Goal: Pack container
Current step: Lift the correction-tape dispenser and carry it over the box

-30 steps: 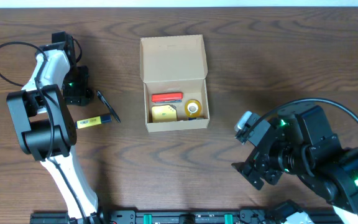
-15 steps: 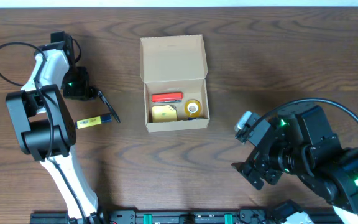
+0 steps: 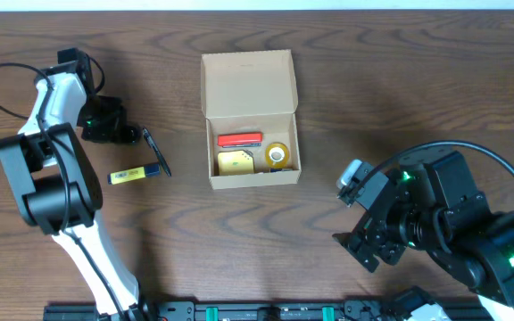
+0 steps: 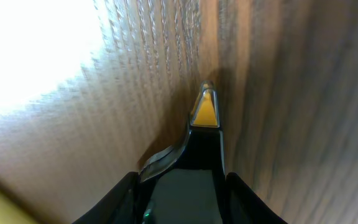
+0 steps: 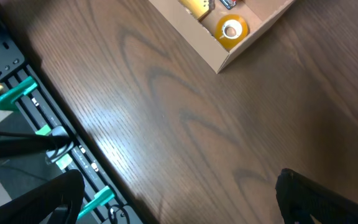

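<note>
The container (image 3: 250, 85), a tan cardboard box with its lid flap open toward the back, sits at the table's middle. It holds a red item (image 3: 239, 140), a yellow item (image 3: 235, 162) and a yellow tape roll (image 3: 277, 155), also seen as the tape roll (image 5: 231, 30). My left gripper (image 3: 119, 132) is at the far left, left of the box. In the left wrist view this gripper (image 4: 182, 186) is shut on a black item with a yellow tip (image 4: 205, 111), held low over the wood. My right gripper (image 5: 179, 205) stands wide open and bare, right of and nearer than the box.
A thin black stick (image 3: 156, 152) lies slanted on the table just right of the left gripper. A small yellow and blue stick (image 3: 126, 175) lies below it. A black and teal rail (image 5: 23, 93) runs along the table's front edge.
The left gripper has closed on the black, yellow-tipped item, and the left arm has shifted slightly to the left. The right arm and the box have not moved.
</note>
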